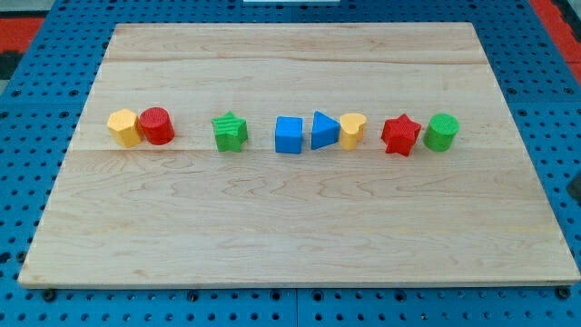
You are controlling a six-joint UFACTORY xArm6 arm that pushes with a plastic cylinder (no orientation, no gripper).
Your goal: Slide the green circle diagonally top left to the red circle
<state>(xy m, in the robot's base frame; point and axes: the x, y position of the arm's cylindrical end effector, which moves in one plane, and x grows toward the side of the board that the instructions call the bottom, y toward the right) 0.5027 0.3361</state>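
The wooden board (300, 227) lies on a blue pegboard (27, 100), its near edge closest; across its middle runs one row: yellow hexagon (123, 127) touching the red circle (157, 125), green star (230, 133), blue cube (289, 135), blue triangle (323, 130) touching a yellow heart (352, 130), red star (399, 135), green circle (442, 132) at the view's right end; my tip is only partly in view at the right edge, so its state cannot be told; no writing is readable.

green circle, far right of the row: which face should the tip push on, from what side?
No gripping here, only pushing. The green circle must travel left, past the nearby red star, to the red circle. Probably contact its lower-right wall, centred since round sides slip, nudging it up clear of the row. My tip just shows at the right edge of the view.
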